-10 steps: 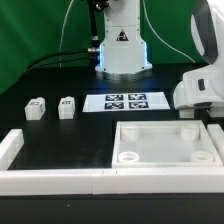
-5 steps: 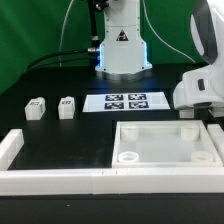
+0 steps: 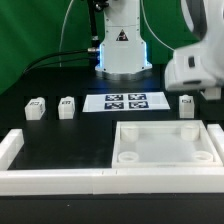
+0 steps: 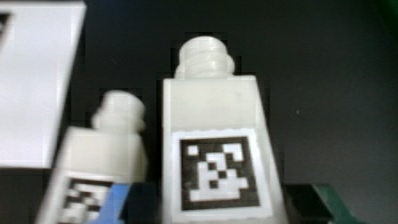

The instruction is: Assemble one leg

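A leg [image 3: 186,103], a small white peg with a marker tag, stands on the black table at the exterior view's right. My gripper [image 3: 205,88] hangs just above and to the right of it. In the wrist view another leg [image 4: 214,130] lies between my blue finger [image 4: 121,205] and green finger [image 4: 347,205]. The gripper [image 4: 231,208] is closed on it. The first leg [image 4: 98,150] stands right beside it, outside the blue finger. Two more legs [image 3: 36,108] [image 3: 67,106] stand at the exterior view's left.
The marker board [image 3: 127,101] lies in the middle. The large white square panel [image 3: 165,150] with corner holes lies in front. A white rail [image 3: 50,180] runs along the front edge. The arm's base [image 3: 122,45] stands at the back.
My arm has moved up and towards the exterior view's left. The leg at the right, hidden behind it before, now shows standing on the table.
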You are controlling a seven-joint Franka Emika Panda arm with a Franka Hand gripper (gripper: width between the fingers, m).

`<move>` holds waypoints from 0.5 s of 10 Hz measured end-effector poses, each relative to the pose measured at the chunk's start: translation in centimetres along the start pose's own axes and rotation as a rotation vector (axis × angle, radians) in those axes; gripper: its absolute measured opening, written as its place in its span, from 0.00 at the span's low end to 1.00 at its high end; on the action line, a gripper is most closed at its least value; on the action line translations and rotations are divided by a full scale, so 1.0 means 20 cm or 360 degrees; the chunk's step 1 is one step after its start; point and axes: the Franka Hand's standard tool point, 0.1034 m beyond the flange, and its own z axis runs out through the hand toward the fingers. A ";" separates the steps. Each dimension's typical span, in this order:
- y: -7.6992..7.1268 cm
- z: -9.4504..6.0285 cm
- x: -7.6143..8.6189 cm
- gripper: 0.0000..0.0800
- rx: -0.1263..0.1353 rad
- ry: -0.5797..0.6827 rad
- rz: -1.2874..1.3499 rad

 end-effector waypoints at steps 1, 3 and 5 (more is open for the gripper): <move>0.01 -0.04 -0.05 0.37 -0.0005 -0.0020 0.0020; 0.03 -0.15 -0.10 0.37 0.0002 0.0032 0.0018; 0.02 -0.12 -0.07 0.37 0.0008 0.0078 0.0018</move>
